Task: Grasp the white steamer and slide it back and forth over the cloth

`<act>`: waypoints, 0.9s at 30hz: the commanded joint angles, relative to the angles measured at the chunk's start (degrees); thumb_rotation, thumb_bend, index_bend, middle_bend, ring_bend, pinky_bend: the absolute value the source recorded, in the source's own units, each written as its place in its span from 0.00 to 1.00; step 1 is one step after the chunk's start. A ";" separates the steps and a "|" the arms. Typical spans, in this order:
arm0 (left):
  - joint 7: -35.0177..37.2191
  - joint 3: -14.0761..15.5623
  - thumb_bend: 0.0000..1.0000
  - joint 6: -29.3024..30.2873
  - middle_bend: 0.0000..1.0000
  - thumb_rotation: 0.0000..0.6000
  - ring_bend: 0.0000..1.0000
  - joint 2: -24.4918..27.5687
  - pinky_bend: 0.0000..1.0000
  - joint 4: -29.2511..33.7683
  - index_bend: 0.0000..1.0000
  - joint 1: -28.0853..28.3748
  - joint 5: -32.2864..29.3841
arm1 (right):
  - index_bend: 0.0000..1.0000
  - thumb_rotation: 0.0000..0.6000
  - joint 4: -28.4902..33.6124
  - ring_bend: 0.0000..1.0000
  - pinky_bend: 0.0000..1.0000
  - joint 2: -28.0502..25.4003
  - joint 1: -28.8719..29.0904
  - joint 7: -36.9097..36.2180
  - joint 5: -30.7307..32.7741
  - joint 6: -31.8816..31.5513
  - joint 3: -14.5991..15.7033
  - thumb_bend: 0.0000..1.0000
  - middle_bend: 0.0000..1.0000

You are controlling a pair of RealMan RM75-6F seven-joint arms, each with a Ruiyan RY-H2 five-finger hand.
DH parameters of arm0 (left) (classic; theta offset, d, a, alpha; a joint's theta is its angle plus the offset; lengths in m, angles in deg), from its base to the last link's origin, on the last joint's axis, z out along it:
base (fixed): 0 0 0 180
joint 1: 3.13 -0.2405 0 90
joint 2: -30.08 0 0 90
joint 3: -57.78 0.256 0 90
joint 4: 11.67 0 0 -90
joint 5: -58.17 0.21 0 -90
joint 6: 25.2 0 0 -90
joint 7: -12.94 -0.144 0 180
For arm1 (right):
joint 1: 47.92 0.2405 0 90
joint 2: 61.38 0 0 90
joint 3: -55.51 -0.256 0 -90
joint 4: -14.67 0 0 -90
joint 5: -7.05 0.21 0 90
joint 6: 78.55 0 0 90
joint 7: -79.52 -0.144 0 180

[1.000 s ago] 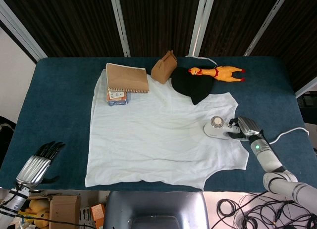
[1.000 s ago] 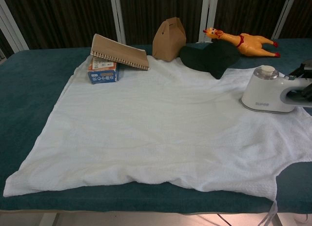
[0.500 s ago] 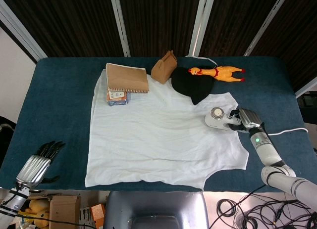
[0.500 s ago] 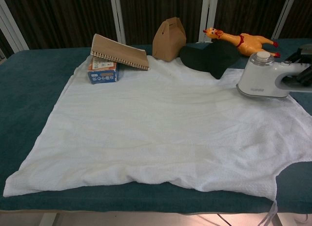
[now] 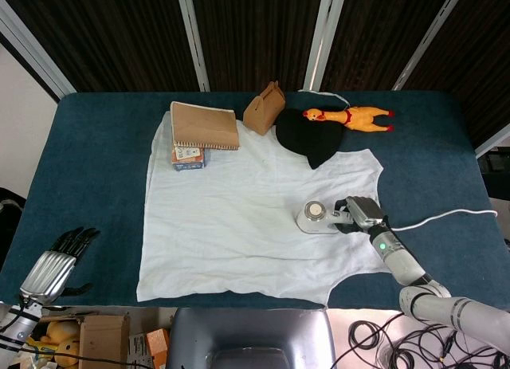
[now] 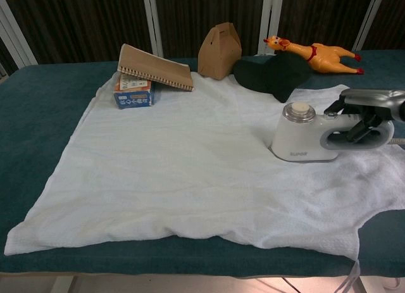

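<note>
Near edge, head view: left hand (image 5: 54, 263) idle off the table's (image 5: 96, 194) front-left corner, fingers apart, holding nothing; same spot as 1 s ago. Not in chest view.

Right hand (image 6: 366, 112) wraps the handle of the white steamer (image 6: 304, 136), fingers thru the handle loop, palm over the top (chest view shows the grip best). Steamer base sits flat on the cloth (image 6: 190, 154), nozzle cap up. In head view the steamer (image 5: 316, 217) is now right of centre on the cloth (image 5: 239, 217), well inside its right edge, w/ the right hand (image 5: 358, 213) just behind it and the cord (image 5: 446, 217) trailing off to the table's right side.

Change: 1 s ago the steamer was at the cloth's right edge near the armhole cut; 0.5 s ago slightly further back, same side; now clearly moved inward/leftward and toward the near edge. So grasp is done and a stroke across the cloth is under way. Judged approx. first pass, leftward leg. No bunching of fabric visible ahead of the base; faint wrinkles mid-cloth only.

Far side, unchanged: black cloth (image 6: 273, 74) overlapping the white cloth's back edge, notebook (image 6: 155, 66) propped on a small blue box (image 6: 133, 93), brown paper box (image 6: 219, 51), rubber chicken (image 6: 313, 52) at the back. Black cloth is the nearest obstacle if strokes drift rearward.

Next (judgement): continue left, then reverse; watch cord slack.
</note>
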 commanded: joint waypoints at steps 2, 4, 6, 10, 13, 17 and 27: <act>0.34 0.02 0.02 -0.19 0.08 1.00 0.02 -0.21 0.11 -0.32 0.05 0.11 0.09 | 1.00 1.00 8.41 1.00 1.00 -2.82 -1.97 2.08 -5.49 -2.82 3.48 0.83 1.00; 0.39 0.03 0.02 -0.18 0.08 1.00 0.02 -0.31 0.11 -0.43 0.05 0.13 0.16 | 1.00 1.00 10.26 1.00 1.00 -3.53 -2.19 2.29 -6.25 -2.73 4.19 0.83 1.00; 0.54 0.04 0.02 -0.09 0.08 1.00 0.02 -0.30 0.11 -0.46 0.05 0.12 0.23 | 1.00 1.00 12.28 1.00 1.00 -4.28 -2.30 2.63 -7.10 -2.32 5.10 0.83 1.00; 0.80 0.01 0.02 0.18 0.08 1.00 0.02 -0.09 0.11 -0.44 0.05 -0.02 0.19 | 1.00 1.00 14.25 1.00 1.00 -4.96 -2.50 2.44 -7.99 -3.10 5.13 0.83 1.00; 1.11 0.00 0.02 0.21 0.08 1.00 0.02 0.07 0.11 -0.49 0.05 -0.10 0.06 | 1.00 1.00 13.38 1.00 1.00 -4.33 -2.52 1.61 -7.91 -4.96 3.55 0.83 1.00; 1.47 -0.02 0.02 0.11 0.08 1.00 0.02 0.10 0.11 -0.71 0.05 -0.10 -0.04 | 1.00 1.00 9.93 1.00 1.00 -2.28 -1.78 1.66 -6.29 -6.51 1.20 0.83 1.00; 1.04 -0.15 0.02 -0.49 0.08 1.00 0.02 0.02 0.11 -0.46 0.05 0.25 -0.11 | 1.00 1.00 -1.22 1.00 1.00 6.12 3.31 6.89 2.81 -3.48 -2.33 0.83 1.00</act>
